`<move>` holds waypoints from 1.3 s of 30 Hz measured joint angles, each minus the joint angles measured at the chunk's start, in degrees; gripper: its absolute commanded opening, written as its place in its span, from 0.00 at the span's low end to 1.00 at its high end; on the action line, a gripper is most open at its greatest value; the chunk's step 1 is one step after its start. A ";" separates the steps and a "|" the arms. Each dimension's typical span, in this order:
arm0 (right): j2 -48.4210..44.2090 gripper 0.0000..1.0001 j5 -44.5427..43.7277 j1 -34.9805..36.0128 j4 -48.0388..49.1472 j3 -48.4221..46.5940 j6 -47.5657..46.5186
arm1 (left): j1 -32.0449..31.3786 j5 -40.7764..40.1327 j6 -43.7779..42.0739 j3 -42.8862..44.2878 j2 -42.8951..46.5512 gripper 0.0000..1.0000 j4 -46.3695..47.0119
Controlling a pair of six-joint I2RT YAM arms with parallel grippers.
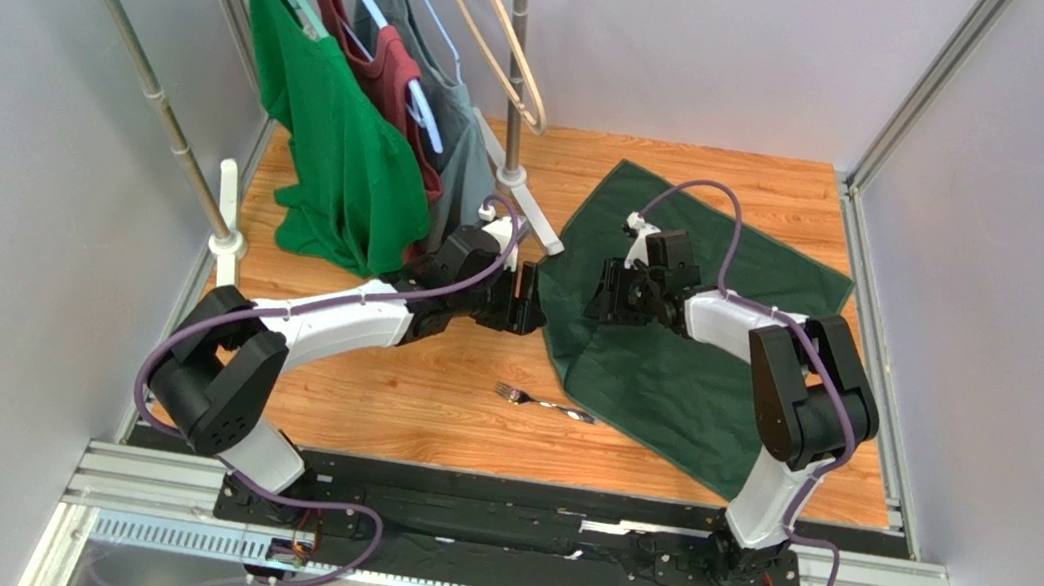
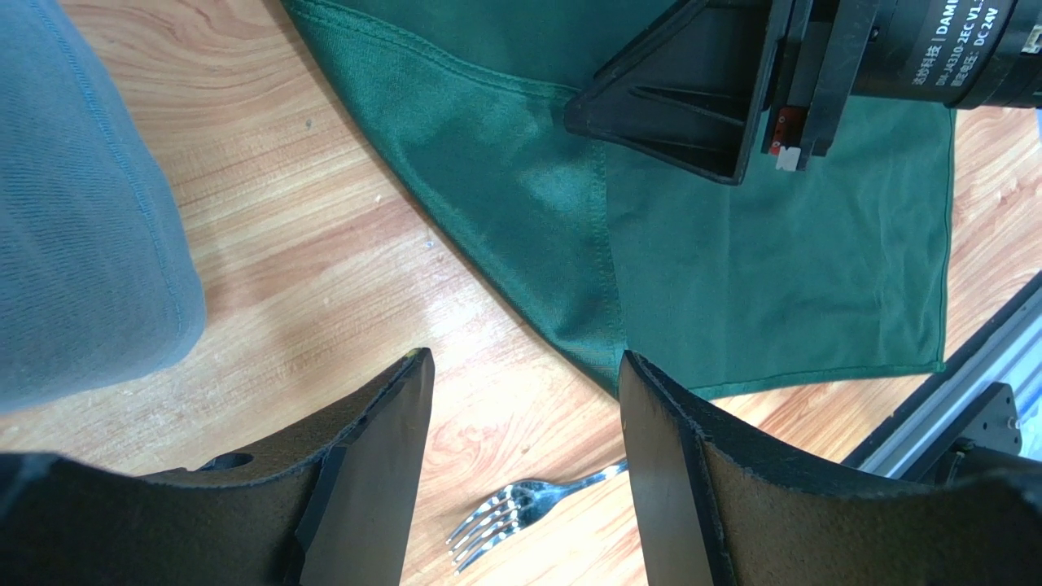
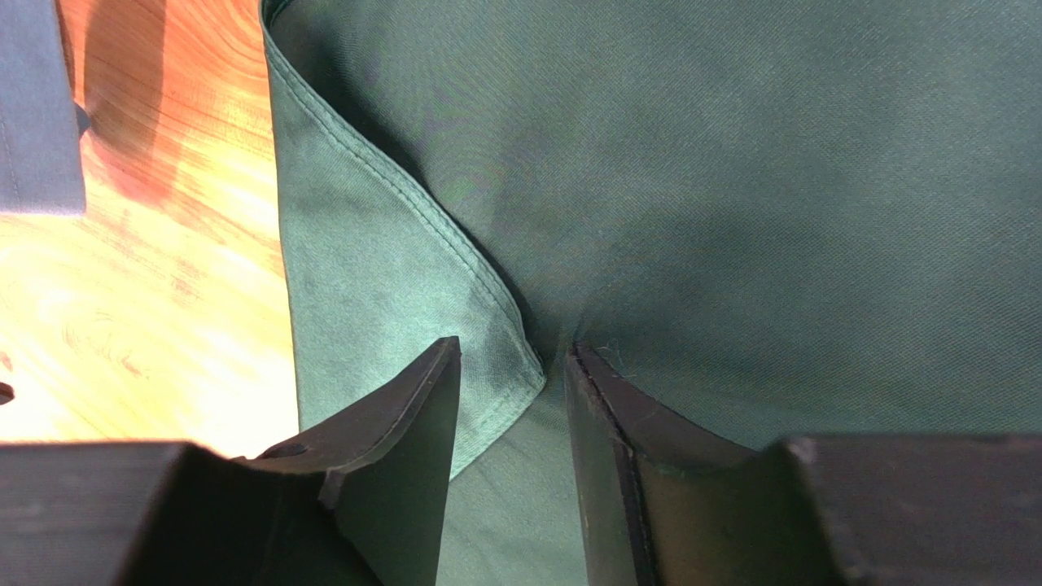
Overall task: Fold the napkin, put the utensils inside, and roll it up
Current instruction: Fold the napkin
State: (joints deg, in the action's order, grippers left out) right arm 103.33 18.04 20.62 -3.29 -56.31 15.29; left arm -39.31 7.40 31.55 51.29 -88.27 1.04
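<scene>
The dark green napkin (image 1: 697, 332) lies spread on the right half of the wooden table, its left corner turned over. The small silver fork (image 1: 544, 404) lies on bare wood just off the napkin's near-left edge. It also shows between my left fingers in the left wrist view (image 2: 528, 510). My left gripper (image 1: 527, 303) is open and empty, above the wood beside the napkin's (image 2: 758, 244) left edge. My right gripper (image 1: 615, 293) is low over the napkin (image 3: 758, 183). Its jaws stand narrowly apart in the right wrist view (image 3: 514, 352), with the turned-over corner (image 3: 367, 281) between them.
A clothes rack stands at the back left with a bright green shirt (image 1: 337, 133), a maroon shirt (image 1: 398, 73), a grey-green shirt (image 1: 464, 149) and a bare wooden hanger. Its foot (image 1: 531, 211) reaches towards the napkin. Grey walls enclose the table. A metal rail (image 1: 515, 512) runs along the near edge.
</scene>
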 measured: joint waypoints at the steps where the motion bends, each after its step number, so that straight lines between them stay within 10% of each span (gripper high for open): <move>1: 0.00 0.41 -0.17 0.11 -0.09 0.00 -0.13 | 0.02 0.00 0.00 -0.02 0.07 0.66 0.02; 20: -0.35 0.38 -2.54 1.22 -0.68 -0.11 -0.70 | 0.07 0.02 0.04 -0.02 0.11 0.65 0.02; 39: -0.35 0.00 -3.54 2.23 -0.81 -0.11 -1.68 | 0.09 0.68 0.22 -0.48 0.09 0.64 0.04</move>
State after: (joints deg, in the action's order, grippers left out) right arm 102.98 14.50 22.85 -4.10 -56.42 13.61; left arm -39.22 8.08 31.77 50.81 -88.18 1.08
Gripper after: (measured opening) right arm 0.020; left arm 0.650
